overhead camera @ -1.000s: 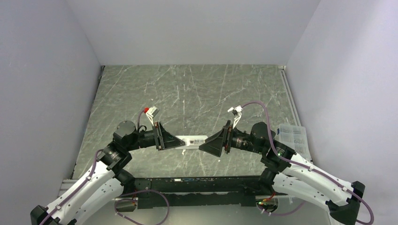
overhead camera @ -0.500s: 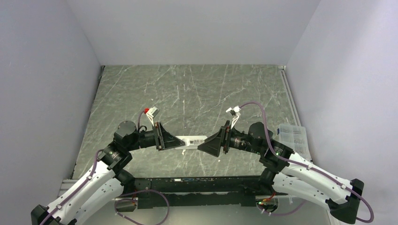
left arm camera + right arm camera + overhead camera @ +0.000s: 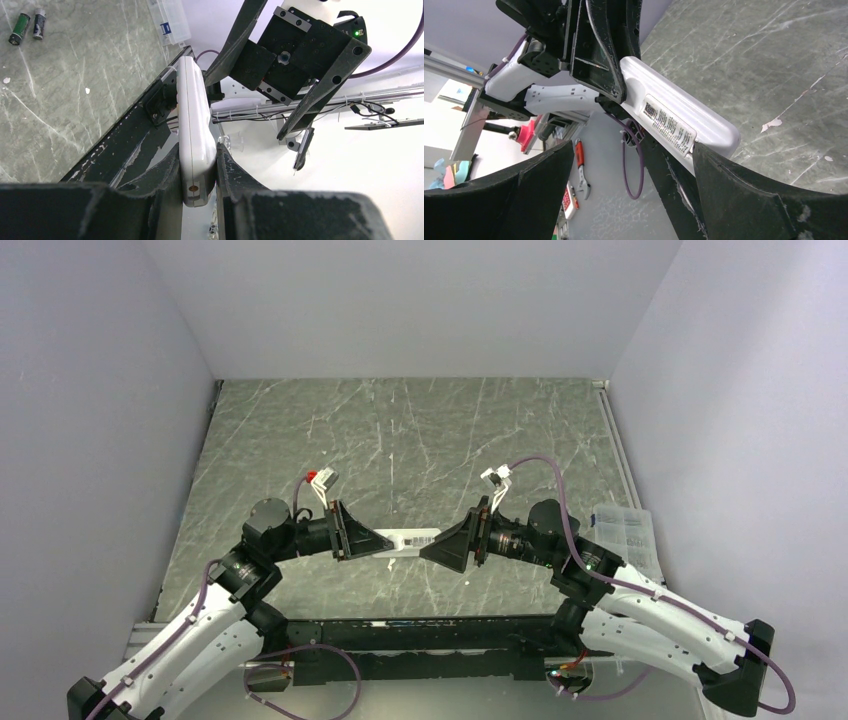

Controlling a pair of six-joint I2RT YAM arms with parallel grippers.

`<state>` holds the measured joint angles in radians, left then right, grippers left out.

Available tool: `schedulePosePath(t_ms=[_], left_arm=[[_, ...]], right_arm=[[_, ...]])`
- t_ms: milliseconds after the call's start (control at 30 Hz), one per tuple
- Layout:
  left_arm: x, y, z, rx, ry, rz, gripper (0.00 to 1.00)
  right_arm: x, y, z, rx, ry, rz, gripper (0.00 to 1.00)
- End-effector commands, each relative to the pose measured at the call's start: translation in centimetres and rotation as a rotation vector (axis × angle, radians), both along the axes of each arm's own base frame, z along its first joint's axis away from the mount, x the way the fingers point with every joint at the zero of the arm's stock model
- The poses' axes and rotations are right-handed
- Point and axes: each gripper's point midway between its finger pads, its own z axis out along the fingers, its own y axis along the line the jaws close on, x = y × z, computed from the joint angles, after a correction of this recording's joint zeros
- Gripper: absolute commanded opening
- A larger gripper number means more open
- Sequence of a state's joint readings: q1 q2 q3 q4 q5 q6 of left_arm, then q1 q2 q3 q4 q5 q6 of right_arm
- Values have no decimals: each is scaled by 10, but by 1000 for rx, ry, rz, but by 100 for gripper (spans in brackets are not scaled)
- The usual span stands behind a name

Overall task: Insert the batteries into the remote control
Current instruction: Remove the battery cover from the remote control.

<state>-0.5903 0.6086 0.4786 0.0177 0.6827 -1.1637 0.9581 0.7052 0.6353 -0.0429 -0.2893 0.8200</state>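
We pinch the remote [image 3: 415, 538] in our left gripper [image 3: 385, 543], raised with one finger of our wide-spread right gripper [image 3: 430, 551] against its face, batteries [image 3: 20, 28] waiting on the table [image 3: 400, 440].

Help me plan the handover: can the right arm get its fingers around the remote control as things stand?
No. The right gripper stands open with one finger against the face of the remote control, which lies outside its jaws; the left gripper is shut only on the far end.
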Motion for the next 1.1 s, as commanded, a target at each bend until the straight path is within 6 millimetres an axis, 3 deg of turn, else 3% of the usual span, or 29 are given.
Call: schedulePosePath(t_ms=[0,1067], left_arm=[[-6,-3,22,-61,-75,-41,0],[2,-4,6,2,-38,-15,0]], right_arm=[[-13,8,41,141,-54,72,90],[-18,3,56,168,-79,75,90]])
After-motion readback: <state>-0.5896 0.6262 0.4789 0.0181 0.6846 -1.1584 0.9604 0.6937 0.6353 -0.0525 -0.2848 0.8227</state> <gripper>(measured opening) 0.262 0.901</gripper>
